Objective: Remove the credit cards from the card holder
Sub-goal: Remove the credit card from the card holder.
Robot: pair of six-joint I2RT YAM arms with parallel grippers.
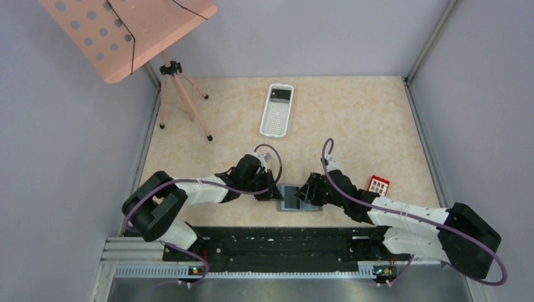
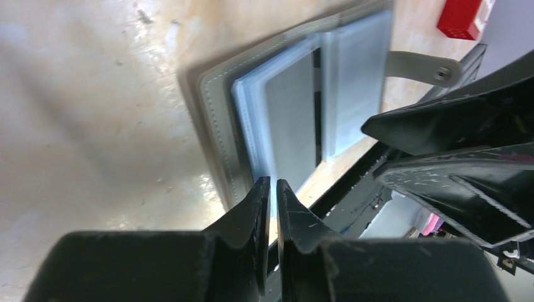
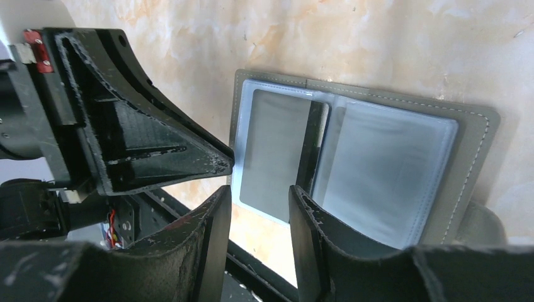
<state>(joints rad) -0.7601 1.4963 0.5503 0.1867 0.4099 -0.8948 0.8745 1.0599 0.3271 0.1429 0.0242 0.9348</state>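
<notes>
The grey card holder (image 1: 300, 199) lies open near the table's front edge, with its blue-grey pockets facing up (image 2: 352, 82) (image 3: 378, 170). A pale greyish card (image 3: 274, 151) sits in one pocket, also in the left wrist view (image 2: 289, 126). My left gripper (image 1: 276, 193) (image 2: 272, 184) is shut to a thin slit, with its tips at the holder's outer edge. I cannot tell whether it pinches anything. My right gripper (image 1: 306, 195) (image 3: 259, 196) is open over the card-side half. The red box with white squares (image 1: 378, 185) (image 2: 463, 16) lies on the table to the right.
A white perforated basket (image 1: 277, 111) with a dark item in it stands at the back middle. A pink perforated music stand (image 1: 126, 31) on a tripod (image 1: 179, 94) is at the back left. The black rail (image 1: 277, 242) runs just in front of the holder.
</notes>
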